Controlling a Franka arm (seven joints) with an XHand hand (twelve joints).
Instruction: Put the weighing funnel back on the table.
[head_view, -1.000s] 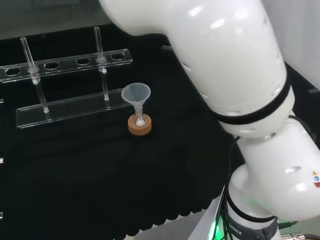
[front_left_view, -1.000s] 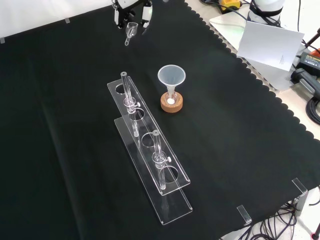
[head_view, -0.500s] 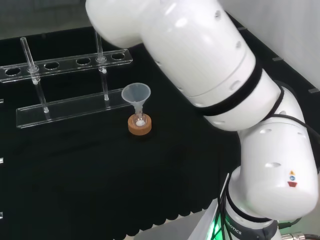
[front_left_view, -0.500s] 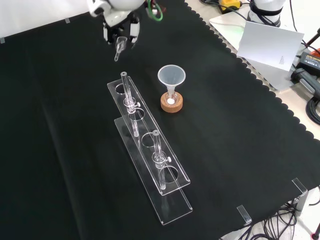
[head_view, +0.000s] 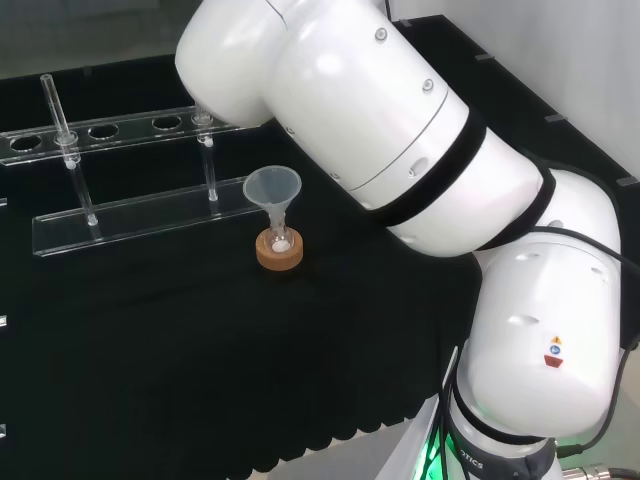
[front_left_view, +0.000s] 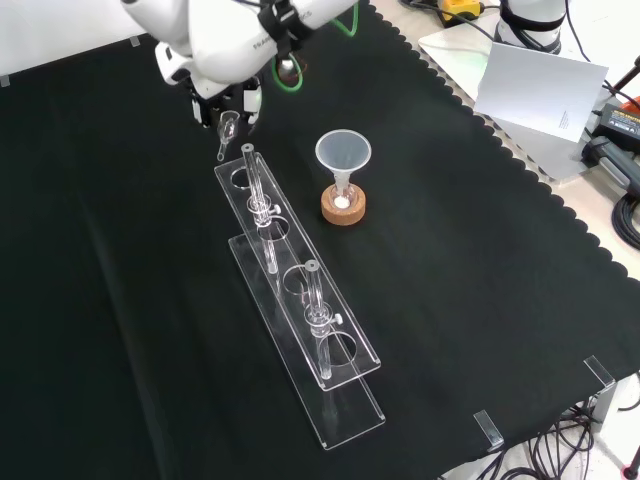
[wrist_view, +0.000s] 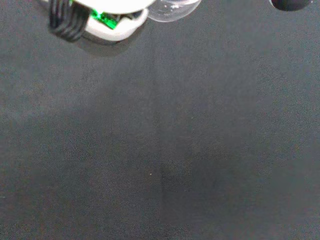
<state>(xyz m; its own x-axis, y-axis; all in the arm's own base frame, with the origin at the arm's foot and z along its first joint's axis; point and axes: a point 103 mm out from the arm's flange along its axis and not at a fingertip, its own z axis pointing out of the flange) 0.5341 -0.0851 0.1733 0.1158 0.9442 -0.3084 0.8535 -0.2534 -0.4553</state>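
Carrying the small clear scoop-shaped weighing funnel (front_left_view: 228, 128) stem-down, pinched between the curled fingers of the black and white robot hand (front_left_view: 248, 102). Over the past 1 second, shifted from the far edge of the black cloth (front_left_view: 480, 300) in the front view to a spot lower and further left. Now hanging just beside the far end of the long clear acrylic test-tube rack (front_left_view: 300, 300) with its 2 upright glass tubes (front_left_view: 254, 180). Not yet down on the cloth, by the look of the front view. From the wrist, glimpsed as a clear rounded rim (wrist_view: 172, 9) above bare cloth. Standing well apart to the right in the front view: the large clear cone-shaped funnel (front_left_view: 343, 152), stem in a small flask (front_left_view: 342, 198) on a round cork ring (front_left_view: 328, 210). Judged as an approach to the rack's far upright tube, with lowering and release left to do. Probably calls for care around the nearest tube.
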